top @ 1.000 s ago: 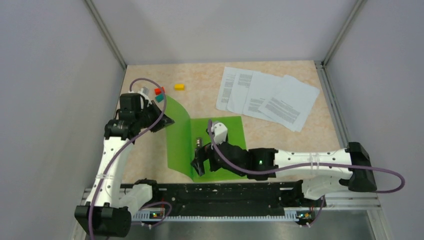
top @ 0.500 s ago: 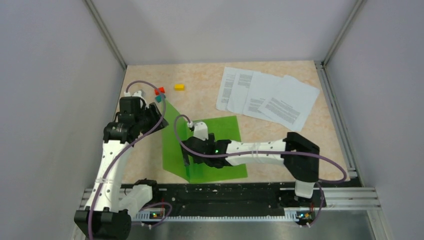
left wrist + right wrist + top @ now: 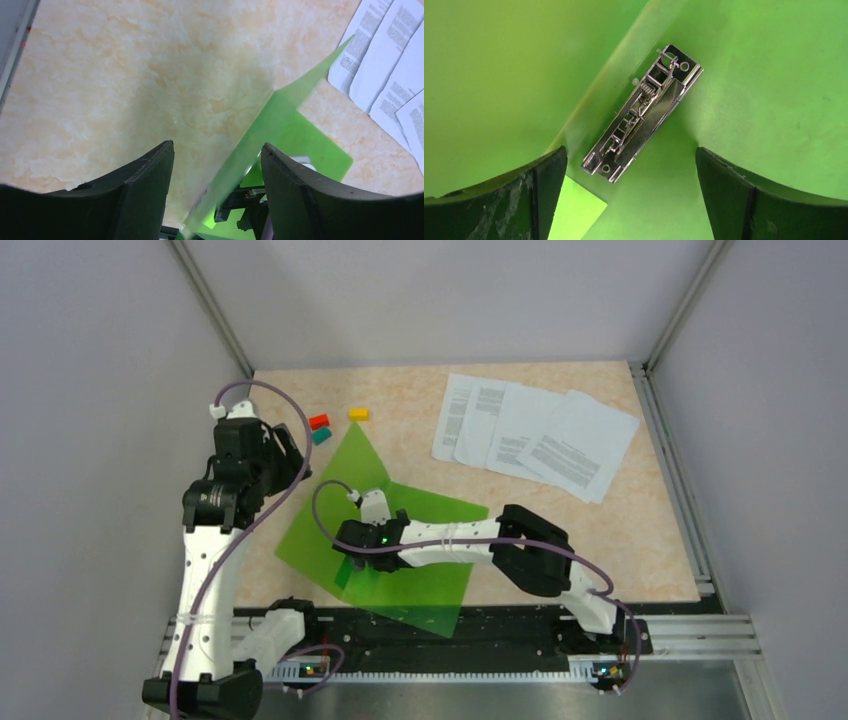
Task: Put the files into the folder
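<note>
The green folder (image 3: pixel 425 585) lies open on the table, its left cover (image 3: pixel 335 495) still raised at a slant. Its metal clip (image 3: pixel 641 115) runs along the inner spine. My left gripper (image 3: pixel 283 448) is open at the cover's far left. In the left wrist view that gripper (image 3: pixel 217 162) has the cover's edge (image 3: pixel 272 117) passing between its jaws, touching neither finger. My right gripper (image 3: pixel 345 562) hangs wide open just above the spine, and in its wrist view the gripper (image 3: pixel 629 155) holds nothing. The files (image 3: pixel 535 435) lie fanned out at the far right, also seen as files (image 3: pixel 387 65).
A red block (image 3: pixel 319 422), a teal block (image 3: pixel 321 437) and a yellow block (image 3: pixel 358 414) lie near the far left corner, just beyond the raised cover. Grey walls close in the table on the left, right and back. The folder's near corner reaches the black rail (image 3: pixel 500 635).
My left gripper opened, let go of the cover and drew back to the far left. The cover dropped outward and the folder turned. My right arm came down over the spine.
</note>
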Robot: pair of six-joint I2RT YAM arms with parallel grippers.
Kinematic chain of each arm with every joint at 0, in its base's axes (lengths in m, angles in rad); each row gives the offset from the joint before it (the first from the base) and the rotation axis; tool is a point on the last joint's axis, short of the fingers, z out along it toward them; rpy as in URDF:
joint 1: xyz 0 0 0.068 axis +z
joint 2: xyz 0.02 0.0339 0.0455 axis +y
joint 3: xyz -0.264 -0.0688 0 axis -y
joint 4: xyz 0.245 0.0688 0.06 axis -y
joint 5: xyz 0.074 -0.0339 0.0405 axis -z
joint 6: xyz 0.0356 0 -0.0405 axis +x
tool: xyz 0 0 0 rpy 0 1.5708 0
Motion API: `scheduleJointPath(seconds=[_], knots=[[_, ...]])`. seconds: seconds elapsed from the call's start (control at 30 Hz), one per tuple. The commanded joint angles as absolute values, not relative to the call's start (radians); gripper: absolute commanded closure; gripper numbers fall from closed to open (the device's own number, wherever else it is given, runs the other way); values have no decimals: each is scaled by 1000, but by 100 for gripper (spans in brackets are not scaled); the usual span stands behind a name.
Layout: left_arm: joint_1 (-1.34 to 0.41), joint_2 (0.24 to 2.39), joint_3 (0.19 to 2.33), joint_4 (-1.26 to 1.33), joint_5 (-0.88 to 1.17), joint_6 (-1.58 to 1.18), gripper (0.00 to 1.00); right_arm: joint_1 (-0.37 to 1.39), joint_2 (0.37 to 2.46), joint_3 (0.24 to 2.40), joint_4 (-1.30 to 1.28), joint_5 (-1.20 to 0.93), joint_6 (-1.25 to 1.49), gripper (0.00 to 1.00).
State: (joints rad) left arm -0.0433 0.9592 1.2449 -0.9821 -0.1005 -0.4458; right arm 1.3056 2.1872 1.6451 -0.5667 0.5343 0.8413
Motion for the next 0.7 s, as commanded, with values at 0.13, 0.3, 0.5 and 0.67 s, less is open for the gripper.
scheduleJointPath(seconds=[0.13, 0.3, 0.5, 0.67], knots=[[-48, 930, 1348, -1025, -38, -473, 40, 1275, 2254, 1694, -664, 563, 841, 1], [-65, 914, 1313, -1011, 94, -526, 58, 1266, 2266, 1698, -669, 564, 814, 1], [-90, 887, 1299, -1006, 122, -533, 68, 1261, 2300, 1722, -668, 537, 775, 2], [-98, 885, 1258, -1010, 142, -538, 75, 1252, 2314, 1721, -670, 525, 759, 4]])
